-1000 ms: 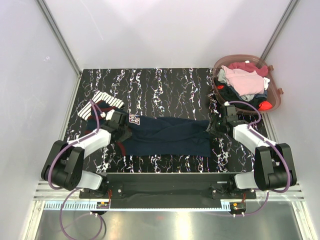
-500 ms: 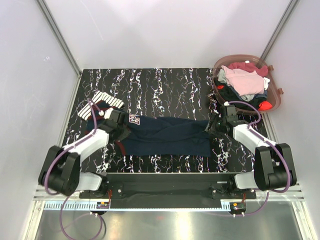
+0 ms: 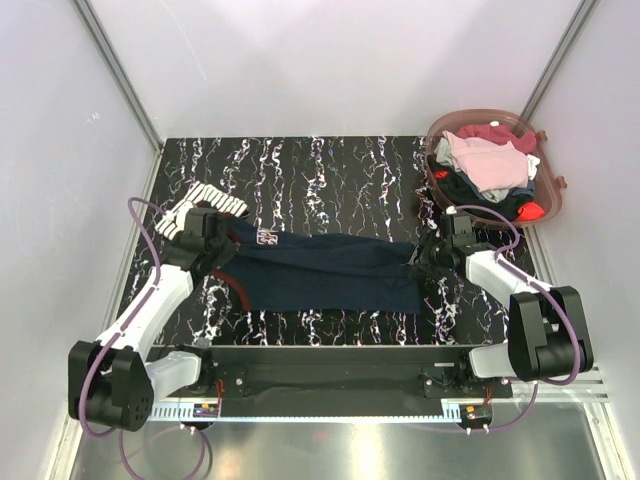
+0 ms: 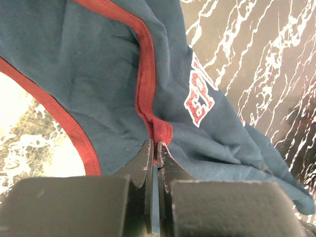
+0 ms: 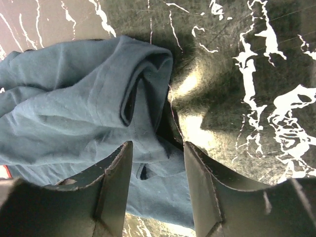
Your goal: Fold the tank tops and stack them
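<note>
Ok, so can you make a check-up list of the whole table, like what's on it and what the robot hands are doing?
Surface: black table with white marble veins.
Job's things: navy tank top spread lengthways between the arms; striped tank top lies small at the left, by the left gripper.
Clutter: basket heaped with mixed clothes at the far right corner.
Grippers: left gripper shut on the navy top's red trim; right gripper open, jaws either side of the top's other end.
Cables: purple cables loop along both arms.
Surroundings: pale walls with metal frame posts.
</note>
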Robot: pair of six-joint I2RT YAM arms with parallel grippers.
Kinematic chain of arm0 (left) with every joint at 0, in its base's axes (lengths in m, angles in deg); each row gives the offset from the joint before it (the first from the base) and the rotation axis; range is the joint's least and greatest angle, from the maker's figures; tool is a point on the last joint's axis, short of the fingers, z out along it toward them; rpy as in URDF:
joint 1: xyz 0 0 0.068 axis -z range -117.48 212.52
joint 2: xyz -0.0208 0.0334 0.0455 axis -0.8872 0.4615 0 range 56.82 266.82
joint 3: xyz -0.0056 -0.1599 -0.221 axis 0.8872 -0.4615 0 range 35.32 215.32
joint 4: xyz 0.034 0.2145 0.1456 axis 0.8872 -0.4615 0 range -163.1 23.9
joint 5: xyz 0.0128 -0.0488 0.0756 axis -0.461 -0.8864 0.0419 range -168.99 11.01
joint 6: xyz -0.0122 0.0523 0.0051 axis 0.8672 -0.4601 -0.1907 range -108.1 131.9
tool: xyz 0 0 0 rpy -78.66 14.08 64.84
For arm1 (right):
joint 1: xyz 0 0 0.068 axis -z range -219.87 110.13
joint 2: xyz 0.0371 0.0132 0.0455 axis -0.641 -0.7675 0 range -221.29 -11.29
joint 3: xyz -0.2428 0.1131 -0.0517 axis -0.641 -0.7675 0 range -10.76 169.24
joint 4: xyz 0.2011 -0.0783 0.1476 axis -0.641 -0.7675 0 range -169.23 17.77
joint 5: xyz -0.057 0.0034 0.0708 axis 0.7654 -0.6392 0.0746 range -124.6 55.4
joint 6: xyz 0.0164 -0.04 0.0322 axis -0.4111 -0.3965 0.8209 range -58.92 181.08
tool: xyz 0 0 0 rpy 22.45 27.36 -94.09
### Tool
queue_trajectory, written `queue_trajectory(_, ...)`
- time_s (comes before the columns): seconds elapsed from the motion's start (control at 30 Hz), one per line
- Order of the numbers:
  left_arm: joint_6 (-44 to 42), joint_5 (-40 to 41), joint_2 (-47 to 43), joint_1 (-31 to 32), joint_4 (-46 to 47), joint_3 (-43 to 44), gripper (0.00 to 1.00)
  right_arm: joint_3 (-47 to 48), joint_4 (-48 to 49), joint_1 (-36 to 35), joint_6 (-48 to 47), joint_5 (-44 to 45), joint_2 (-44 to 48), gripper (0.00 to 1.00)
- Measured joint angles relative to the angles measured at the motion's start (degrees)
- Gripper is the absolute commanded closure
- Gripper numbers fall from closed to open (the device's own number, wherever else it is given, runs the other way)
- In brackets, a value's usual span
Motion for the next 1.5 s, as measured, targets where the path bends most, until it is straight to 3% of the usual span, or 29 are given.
queue_trajectory(0.37, 0.98, -1.57, 1.25, -0.96, 0.07, 5.66, 1.00, -0.02, 2.49, 0.00, 1.42, -4.09, -1.09, 0.52)
queue_trajectory(0.77, 1.16, -1.44, 1.75, -0.96, 0.09, 5.81, 1.00, -1.18, 2.95, 0.00, 2.36, -4.39, -1.51, 0.51)
queue_trajectory(0.97, 1.49, -1.44, 1.77, -0.96, 0.09, 5.81, 1.00, -1.60, 4.55, 0.00, 3.23, -5.53, -3.87, 0.64)
queue_trajectory(1.0, 1.49, -1.44, 1.77, -0.96, 0.11, 5.81, 1.00, -1.62, 4.85, 0.00, 3.39, -5.81, -4.15, 0.74)
queue_trajectory(1.07, 1.51, -1.42, 1.81, -0.96, 0.11, 5.81, 1.00, -1.60, 5.42, -0.02, 3.61, -6.12, -4.50, 0.83)
queue_trajectory(1.13, 1.53, -1.38, 1.86, -0.96, 0.09, 5.81, 1.00, -1.60, 5.99, -0.02, 3.72, -6.60, -4.66, 1.00)
queue_trajectory(1.33, 2.86, -0.66, 3.39, -1.14, 0.33, 6.21, 1.00, 0.87, 4.37, -0.02, 4.28, -7.41, -4.66, 1.00)
queue_trajectory(1.5, 5.01, -0.72, 10.36, -2.58, 0.00, 12.74, 1.00, 15.32, -2.12, -0.04, 3.63, -7.21, -5.88, 1.00)
